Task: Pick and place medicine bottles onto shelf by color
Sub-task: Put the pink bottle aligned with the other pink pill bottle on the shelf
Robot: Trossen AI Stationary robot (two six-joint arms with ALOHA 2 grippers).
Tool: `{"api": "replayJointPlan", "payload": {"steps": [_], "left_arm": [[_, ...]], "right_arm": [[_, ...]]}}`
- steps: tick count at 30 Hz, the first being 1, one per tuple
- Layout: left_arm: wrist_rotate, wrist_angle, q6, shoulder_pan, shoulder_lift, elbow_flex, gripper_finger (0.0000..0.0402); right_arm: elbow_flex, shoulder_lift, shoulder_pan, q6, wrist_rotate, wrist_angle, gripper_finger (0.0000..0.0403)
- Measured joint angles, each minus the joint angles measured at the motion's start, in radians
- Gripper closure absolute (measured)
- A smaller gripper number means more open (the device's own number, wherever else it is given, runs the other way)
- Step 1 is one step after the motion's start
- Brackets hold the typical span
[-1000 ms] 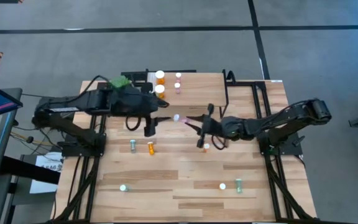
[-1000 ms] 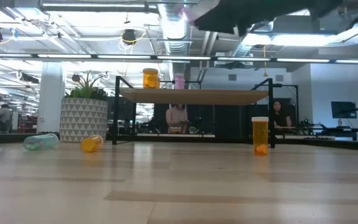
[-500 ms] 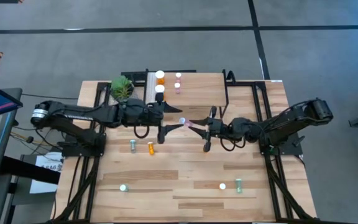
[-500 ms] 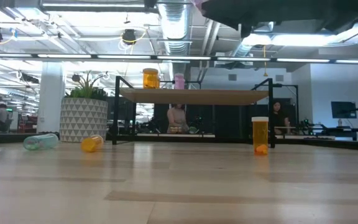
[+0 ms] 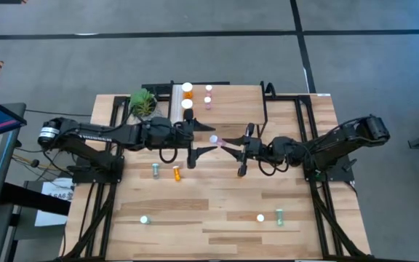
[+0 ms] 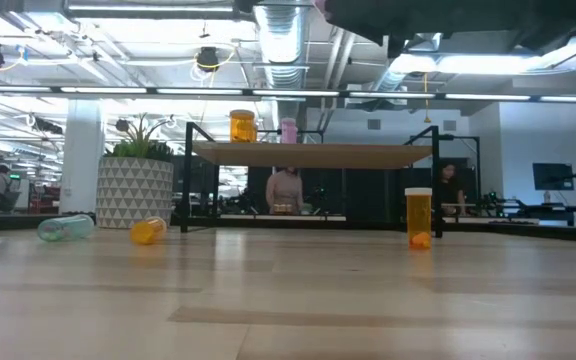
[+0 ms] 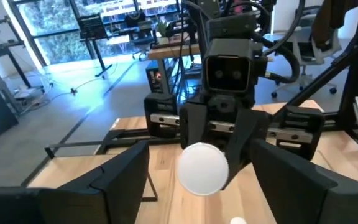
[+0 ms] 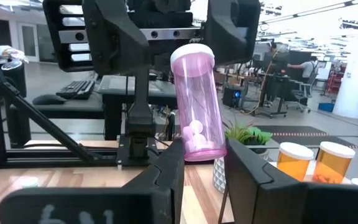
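A pink medicine bottle (image 5: 215, 140) with a white cap hangs in the air over the table's middle, and my right gripper (image 5: 228, 143) is shut on it. Its cap (image 7: 202, 169) points toward my left gripper (image 5: 205, 140), which is open. The left fingers (image 7: 126, 177) stand on either side of the cap without touching it. The shelf (image 5: 231, 102) stands at the table's far side. It carries two orange bottles (image 5: 187, 89) and two small pink ones (image 5: 208, 102). My right gripper pinches the pink bottle's bottom end (image 8: 199, 149) between its two fingers (image 8: 166, 177). The fingers come about level from the table's right. The bottle sticks out beyond the fingertips, roughly level and lifted clear, with its cap toward the table's left.
A green bottle (image 5: 155, 170) and an orange one (image 5: 177, 172) lie on the table near the left arm. Two more (image 5: 144, 218) (image 5: 260, 217) (image 5: 279, 216) stand toward the near edge, and another green one lies there. One orange bottle (image 6: 419, 218) stands upright. A potted plant (image 5: 142, 102) sits left of the shelf.
My left gripper has come down, tipped from slanting downward to about level, and reached toward the table's right up to the pink bottle's cap. The right gripper has tipped a little with the bottle, whose cap has shifted slightly toward the right.
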Motion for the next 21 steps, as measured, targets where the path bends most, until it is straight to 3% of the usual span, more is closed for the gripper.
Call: {"api": "replayJointPlan", "payload": {"steps": [3,12,21], "left_arm": [[0.008,0.026,-0.002,-0.003,0.0,-0.01,0.015],[0.027,0.308,-0.008,-0.01,-0.008,-0.136,0.0161],[0.02,0.333,-0.008,-0.01,-0.007,-0.141,0.0161]], "right_arm": [[0.0,0.0,0.0,0.0,0.0,0.011,0.03],[0.0,0.0,0.0,0.001,-0.003,0.03,0.03],[0.0,0.0,0.0,0.001,-0.012,0.059,0.03]]}}
